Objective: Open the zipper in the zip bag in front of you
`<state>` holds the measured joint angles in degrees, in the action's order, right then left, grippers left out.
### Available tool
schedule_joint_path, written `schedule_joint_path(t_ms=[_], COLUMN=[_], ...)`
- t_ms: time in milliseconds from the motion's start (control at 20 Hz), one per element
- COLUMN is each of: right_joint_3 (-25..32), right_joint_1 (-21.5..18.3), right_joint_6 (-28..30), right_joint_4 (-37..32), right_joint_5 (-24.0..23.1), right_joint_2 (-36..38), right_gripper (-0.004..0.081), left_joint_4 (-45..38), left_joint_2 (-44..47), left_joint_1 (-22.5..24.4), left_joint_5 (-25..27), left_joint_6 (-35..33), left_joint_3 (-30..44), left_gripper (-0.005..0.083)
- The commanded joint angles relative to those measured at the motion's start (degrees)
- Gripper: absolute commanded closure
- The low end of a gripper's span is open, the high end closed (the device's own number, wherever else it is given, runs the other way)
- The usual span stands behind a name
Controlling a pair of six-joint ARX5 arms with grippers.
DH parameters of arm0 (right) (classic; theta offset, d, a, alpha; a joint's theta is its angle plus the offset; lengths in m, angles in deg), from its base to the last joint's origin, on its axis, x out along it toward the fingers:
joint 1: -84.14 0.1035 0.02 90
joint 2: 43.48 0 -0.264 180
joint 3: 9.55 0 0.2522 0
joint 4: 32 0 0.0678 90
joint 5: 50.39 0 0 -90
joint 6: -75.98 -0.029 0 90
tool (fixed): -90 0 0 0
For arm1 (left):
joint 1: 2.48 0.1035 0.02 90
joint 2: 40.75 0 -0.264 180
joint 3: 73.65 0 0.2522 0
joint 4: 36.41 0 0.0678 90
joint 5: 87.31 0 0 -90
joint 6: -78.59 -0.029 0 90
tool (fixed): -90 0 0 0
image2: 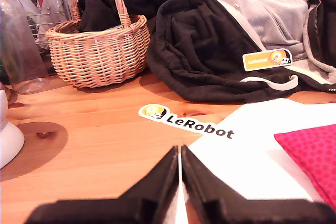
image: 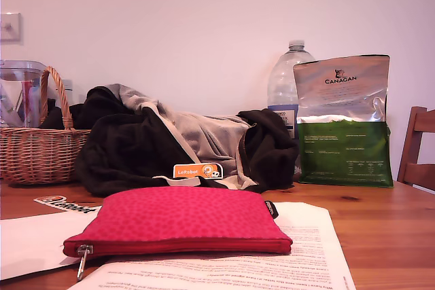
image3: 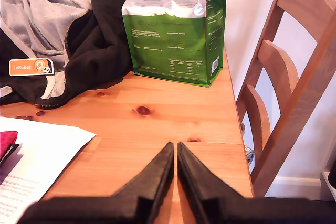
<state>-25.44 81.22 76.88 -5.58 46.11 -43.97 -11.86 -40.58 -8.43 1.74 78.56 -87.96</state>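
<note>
Zip bag point(image: 178, 223) lies crosswise, slider point(image: 84, 250) toward my first gripper point(image2: 180, 153), probably nearer; both grippers clenched, empty.

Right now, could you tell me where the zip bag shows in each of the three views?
Exterior view: the zip bag lies front and centre on white papers, zipper edge toward the camera.
First wrist view: only one pink corner shows, on the paper.
Second wrist view: just a sliver of pink with its black tag at the picture's edge.
Shared landmark: the orange LeRobot sticker on the dark clothes, seen in all three.
</note>
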Motion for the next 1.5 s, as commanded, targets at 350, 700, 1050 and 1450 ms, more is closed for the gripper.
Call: schedule_joint_path(t_ms=[350, 700, 1050, 1450], right_joint_3=[0.5, 0.39, -0.72, -4.44], right_joint_1=[0.07, 0.07, 1.75, 11.89], right_joint_6=[-0.48, -1.07, -4.07, -3.45], right_joint_4=[-0.04, -2.82, -4.09, 3.89], right_joint_5=[-0.02, 0.7, 5.68, -0.26], right_joint_2=[0.37, 0.37, 0.37, -0.63], right_gripper=[0.0783, 0.0783, 0.0783, 0.0783], left_joint_4=[0.94, -2.45, -3.3, -0.28], left_joint_2=[0.57, 0.57, 0.57, 0.42], left_joint_1=[0.17, 0.15, -0.74, -8.7], left_joint_5=[-0.07, -0.94, -9.6, -10.47], left_joint_6=[0.02, 0.02, -0.02, -1.49], left_joint_3=[0.85, 0.74, -1.22, -1.77], left_gripper=[0.0793, 0.0793, 0.0793, 0.0793])
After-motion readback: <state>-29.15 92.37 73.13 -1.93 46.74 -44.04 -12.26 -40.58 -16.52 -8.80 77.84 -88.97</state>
